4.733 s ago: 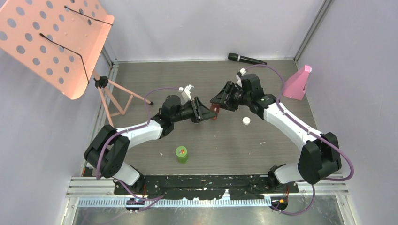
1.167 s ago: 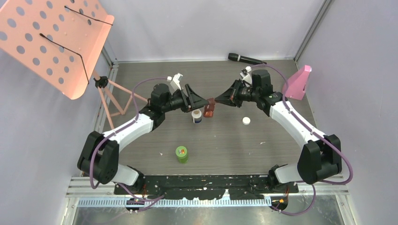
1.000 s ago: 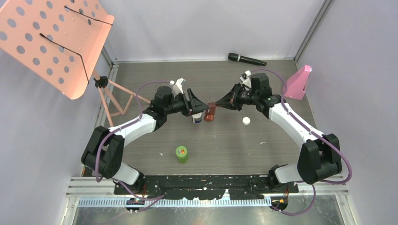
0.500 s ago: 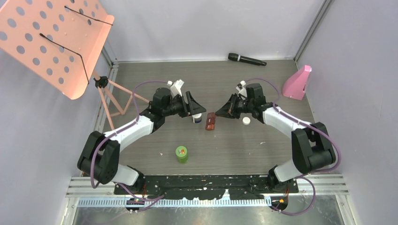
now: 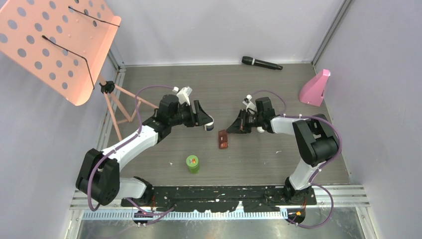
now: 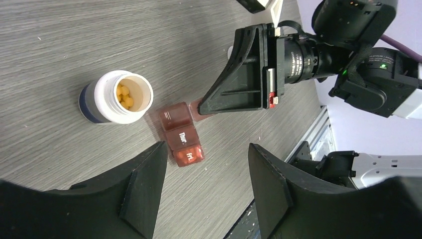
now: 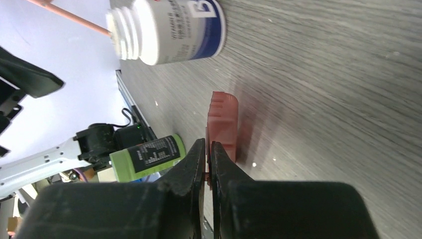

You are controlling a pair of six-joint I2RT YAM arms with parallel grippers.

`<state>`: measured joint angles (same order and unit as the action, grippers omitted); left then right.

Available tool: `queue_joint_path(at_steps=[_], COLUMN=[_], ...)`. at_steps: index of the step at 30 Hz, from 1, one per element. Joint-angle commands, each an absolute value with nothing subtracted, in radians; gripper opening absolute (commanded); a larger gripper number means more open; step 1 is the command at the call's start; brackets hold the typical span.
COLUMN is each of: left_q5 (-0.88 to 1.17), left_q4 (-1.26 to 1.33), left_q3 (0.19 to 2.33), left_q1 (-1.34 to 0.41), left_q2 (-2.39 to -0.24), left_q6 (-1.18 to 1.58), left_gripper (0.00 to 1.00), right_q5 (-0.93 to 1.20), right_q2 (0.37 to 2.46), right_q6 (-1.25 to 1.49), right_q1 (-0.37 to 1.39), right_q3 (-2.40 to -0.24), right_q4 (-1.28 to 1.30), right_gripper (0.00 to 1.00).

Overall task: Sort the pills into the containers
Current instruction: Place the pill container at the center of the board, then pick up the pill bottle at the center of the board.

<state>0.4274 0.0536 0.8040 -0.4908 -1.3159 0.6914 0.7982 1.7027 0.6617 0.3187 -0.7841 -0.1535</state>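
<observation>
Pills (image 6: 125,97), small, round and yellow, sit in the bottom of the white bottle (image 6: 117,97). The bottle is smooth plastic with a blue label. It stands up straight and has no cap on. Just beside it, the brown case (image 6: 179,137) lies flat on the grey, wood-look worktop (image 6: 59,40). The case is see-through plastic, made of little square boxes in a row. Two of them say "Thur" and "Fri".

The left end effector (image 6: 206,146) hangs by the white bottle with its black fingers spread wide, and it holds nothing. The right end effector (image 7: 205,144) has its fingers pressed together, and they seem to pinch a thin flap at the end of the case. A round white cap (image 5: 261,129) lies by the right arm.

The green bottle (image 5: 192,163), round with a green lid, stands well apart from the case, nearer the arm bases, with bare worktop between them. A black microphone (image 5: 261,62) lies by the far wall. A pink wedge-shaped thing (image 5: 314,87) sits near the right wall.
</observation>
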Motion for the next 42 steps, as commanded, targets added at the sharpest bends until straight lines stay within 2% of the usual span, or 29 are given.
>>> queue_joint_path(at_steps=[1,2,5,6,11,14,16,18,24,27,34,42], left_q5=[0.413,0.412,0.403,0.399,0.373,0.347,0.327,0.304,0.194,0.126,0.048,0.006], left_q4=[0.042,0.039,0.036,0.033,0.02,0.003,-0.039,-0.069,-0.12,-0.122,-0.117,-0.088], left_q3=[0.822,0.821,0.818,0.818,0.816,0.821,0.829,0.836,0.817,0.791,0.731,0.655], left_q1=[-0.491,-0.491,-0.491,-0.491,-0.491,-0.491,-0.491,-0.491,-0.491,-0.489,-0.489,-0.489], left_q2=[-1.291,-1.289,-1.286,-1.284,-1.272,-1.263,-1.257,-1.25,-1.187,-1.14,-1.051,-0.954], left_q6=[0.66,0.66,0.658,0.657,0.644,0.621,0.601,0.573,0.507,0.488,0.452,0.434], left_gripper=[0.62,0.62,0.62,0.62,0.62,0.62,0.62,0.62,0.62,0.63,0.63,0.64], right_q5=[0.825,0.813,0.77,0.742,0.654,0.618,0.59,0.567,0.431,0.287,0.042,0.005], right_q2=[1.732,1.734,1.723,1.716,1.682,1.653,1.627,1.593,1.492,1.514,1.715,1.9], right_q6=[0.593,0.581,0.552,0.544,0.494,0.469,0.458,0.455,0.386,0.305,0.183,0.124], right_q1=[0.325,0.325,0.325,0.325,0.325,0.325,0.325,0.325,0.362,0.462,0.668,0.752], right_q3=[-0.765,-0.765,-0.765,-0.765,-0.798,-0.828,-0.845,-0.861,-0.957,-1.071,-1.285,-1.448], right_q4=[-0.222,-0.209,-0.17,-0.145,-0.04,0.049,0.09,0.12,0.242,0.315,0.362,0.402], right_gripper=[0.05,0.06,0.2,0.29,0.54,0.74,0.84,0.89,0.94,0.94,0.95,0.95])
